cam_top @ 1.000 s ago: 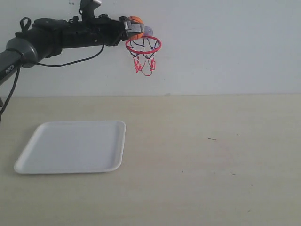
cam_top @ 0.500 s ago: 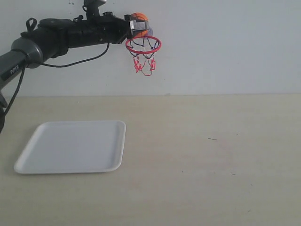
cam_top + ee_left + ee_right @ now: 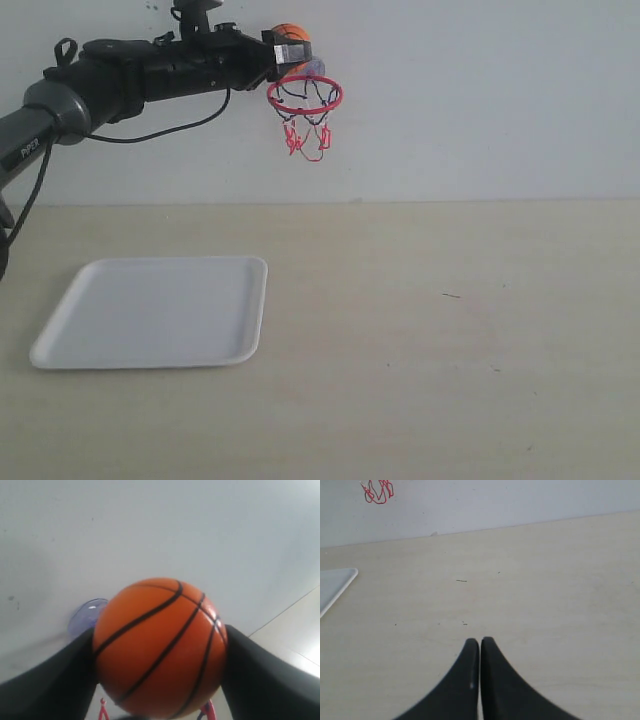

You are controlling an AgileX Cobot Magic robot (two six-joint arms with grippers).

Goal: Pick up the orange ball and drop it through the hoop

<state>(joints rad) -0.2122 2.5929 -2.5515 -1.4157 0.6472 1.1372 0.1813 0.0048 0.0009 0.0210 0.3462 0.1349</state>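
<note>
Left hand (image 3: 287, 52) pinches the orange ball (image 3: 160, 647) between both fingers, high by the far wall, just above the left edge of the hoop (image 3: 305, 96). Right hand (image 3: 480, 647) is pressed together over the surface (image 3: 450, 350).

1. The hoop (image 3: 304, 110) hangs high on the far wall (image 3: 480, 100), left of centre.
2. The orange ball (image 3: 289, 31) sits in the left gripper (image 3: 285, 52), just above the hoop's left rim.
3. A tray (image 3: 150, 312) lies on the surface (image 3: 450, 350) at the left, below the hoop and nearer.
</note>
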